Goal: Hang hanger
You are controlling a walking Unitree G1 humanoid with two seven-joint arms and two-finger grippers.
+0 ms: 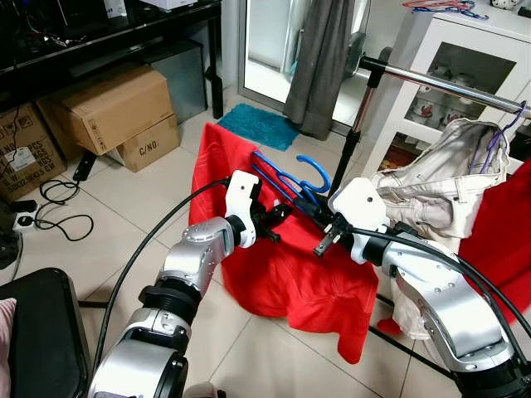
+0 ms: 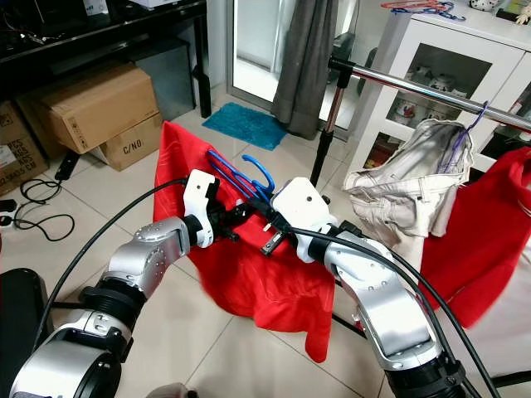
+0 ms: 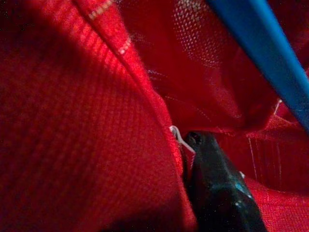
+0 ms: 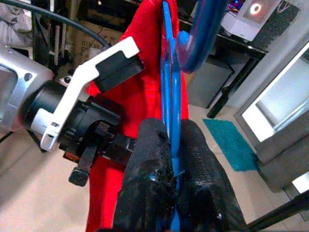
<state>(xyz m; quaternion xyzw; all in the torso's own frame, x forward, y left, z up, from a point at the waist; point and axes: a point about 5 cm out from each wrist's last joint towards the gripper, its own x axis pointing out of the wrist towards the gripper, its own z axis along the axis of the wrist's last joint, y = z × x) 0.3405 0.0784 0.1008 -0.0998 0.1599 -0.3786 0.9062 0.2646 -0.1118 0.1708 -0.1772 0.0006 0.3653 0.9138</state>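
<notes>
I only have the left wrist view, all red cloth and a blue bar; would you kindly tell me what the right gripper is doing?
Observer: The right gripper is shut on the blue hanger, which carries the red garment.
Operator: Thank you. And where is the rail?
Observer: The metal rail runs to the robot's right, above the hanger's hook.
Operator: Is anything hung there already?
Observer: Yes, a beige garment hangs from it on a purple hanger.
</notes>
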